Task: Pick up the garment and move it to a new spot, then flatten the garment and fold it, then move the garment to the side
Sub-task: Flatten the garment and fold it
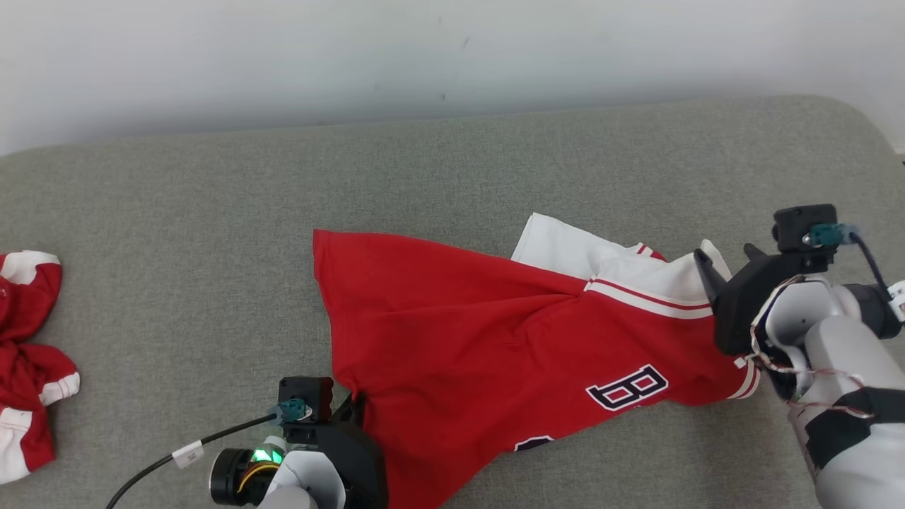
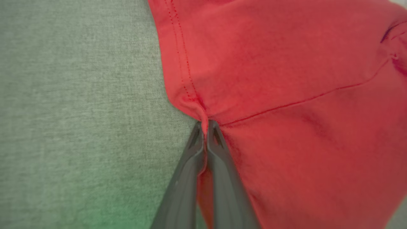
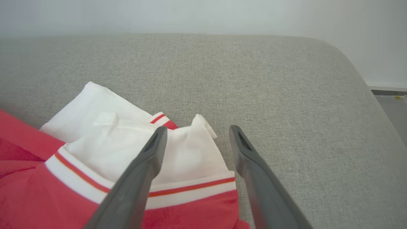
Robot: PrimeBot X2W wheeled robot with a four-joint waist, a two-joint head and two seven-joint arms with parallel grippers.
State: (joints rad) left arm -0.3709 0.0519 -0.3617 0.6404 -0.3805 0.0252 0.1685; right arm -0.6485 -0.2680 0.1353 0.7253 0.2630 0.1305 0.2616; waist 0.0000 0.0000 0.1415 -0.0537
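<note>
Lower hem of garment (image 1: 459, 339) in view at left

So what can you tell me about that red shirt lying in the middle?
The red shirt looks like a soft knit sports jersey, with a white sleeve edged in red-and-white stripes and a dark, white-outlined letter. It lies wrinkled and only partly spread on the grey cloth surface. The left gripper is shut on its stitched red edge, and the right gripper stands open at the white sleeve end.
</note>
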